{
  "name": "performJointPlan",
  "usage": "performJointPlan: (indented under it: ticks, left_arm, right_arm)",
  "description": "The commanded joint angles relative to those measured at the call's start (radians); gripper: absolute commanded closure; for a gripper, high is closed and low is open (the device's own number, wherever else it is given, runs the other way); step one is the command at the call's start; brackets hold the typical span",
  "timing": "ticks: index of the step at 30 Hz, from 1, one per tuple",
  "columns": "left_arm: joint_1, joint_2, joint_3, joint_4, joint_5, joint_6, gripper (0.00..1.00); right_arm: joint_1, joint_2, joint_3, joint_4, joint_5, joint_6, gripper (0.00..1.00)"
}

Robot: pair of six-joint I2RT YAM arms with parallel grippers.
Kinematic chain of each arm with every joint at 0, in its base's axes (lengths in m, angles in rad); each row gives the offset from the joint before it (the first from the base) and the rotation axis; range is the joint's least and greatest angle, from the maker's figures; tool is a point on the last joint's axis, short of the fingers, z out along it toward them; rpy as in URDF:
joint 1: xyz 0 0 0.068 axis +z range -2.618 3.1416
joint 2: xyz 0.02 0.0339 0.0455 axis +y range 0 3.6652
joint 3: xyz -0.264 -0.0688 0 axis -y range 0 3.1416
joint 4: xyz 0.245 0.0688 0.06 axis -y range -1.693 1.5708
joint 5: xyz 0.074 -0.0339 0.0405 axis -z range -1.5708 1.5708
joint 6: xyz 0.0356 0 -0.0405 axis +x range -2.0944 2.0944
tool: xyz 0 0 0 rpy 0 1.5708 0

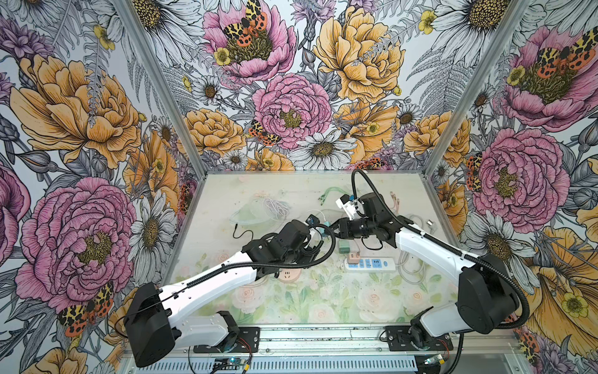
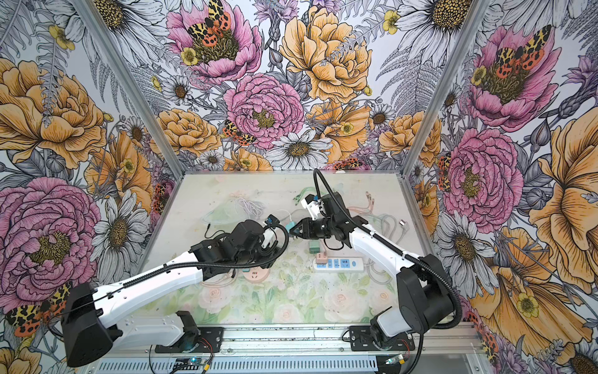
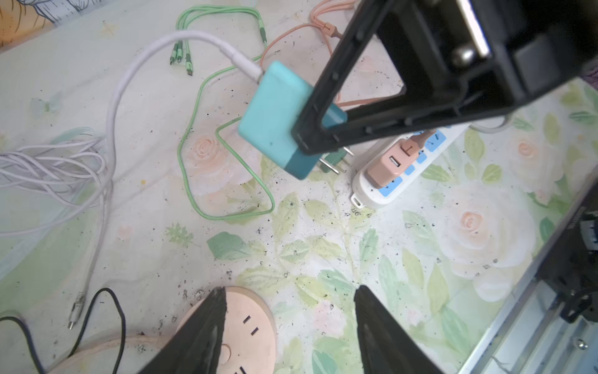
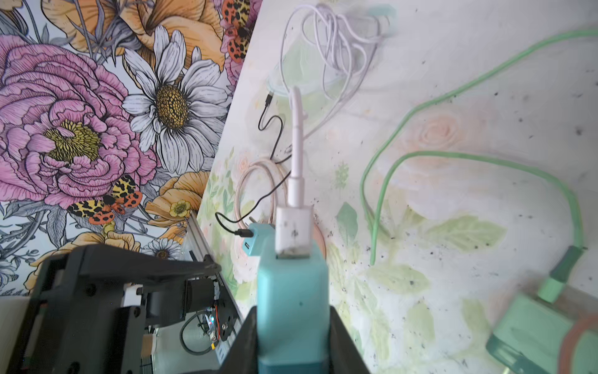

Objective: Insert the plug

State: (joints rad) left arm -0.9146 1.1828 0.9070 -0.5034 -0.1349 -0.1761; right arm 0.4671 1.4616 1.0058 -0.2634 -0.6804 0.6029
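Right pincer (image 4: 293, 330) holds teal charger (image 4: 293, 291) over rose-printed tabletop (image 4: 453, 200) amid floral walls (image 4: 97, 129).

The teal charger (image 3: 275, 116) has a smooth, matt plastic shell. The power strip (image 3: 364, 191) is glossy white plastic. The printed table cover (image 3: 323, 252) looks matt and dirt-speckled. The frame rail (image 3: 524, 327) is bare metal.

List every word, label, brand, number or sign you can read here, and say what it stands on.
No text can be read in any view.
Teal charger: plain faces, no print seen.
White power strip: blue socket faces, any marks too small to read.
Pink adapter: no print seen.
Round pink socket: slots only, no lettering seen.
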Motion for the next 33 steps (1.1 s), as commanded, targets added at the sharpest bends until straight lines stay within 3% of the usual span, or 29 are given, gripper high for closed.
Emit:
performJointPlan:
  ticks: [1, 4, 7, 12, 18, 33]
  left_arm:
    - [-0.030, -0.063, -0.058, 0.167, -0.127, -0.198, 0.36]
    - [-0.082, -0.091, -0.107, 0.294, -0.242, -0.255, 0.36]
    - [-0.129, -0.070, -0.165, 0.479, -0.299, -0.266, 0.37]
    - [-0.180, 0.051, -0.133, 0.597, -0.401, -0.255, 0.37]
    - [-0.179, 0.118, -0.114, 0.661, -0.432, -0.288, 0.36]
    - [-0.152, 0.142, -0.132, 0.804, -0.433, -0.278, 0.37]
  right_arm:
    - [-0.005, -0.046, -0.048, 0.203, 0.073, 0.201, 1.00]
    - [-0.003, -0.048, -0.160, 0.475, 0.065, 0.428, 1.00]
    - [0.013, -0.032, -0.221, 0.639, 0.080, 0.570, 1.00]
    - [0.045, -0.082, -0.222, 0.579, 0.158, 0.544, 1.00]
    - [0.048, -0.180, -0.221, 0.465, 0.262, 0.516, 1.00]
    - [0.060, -0.169, -0.246, 0.541, 0.213, 0.608, 1.00]
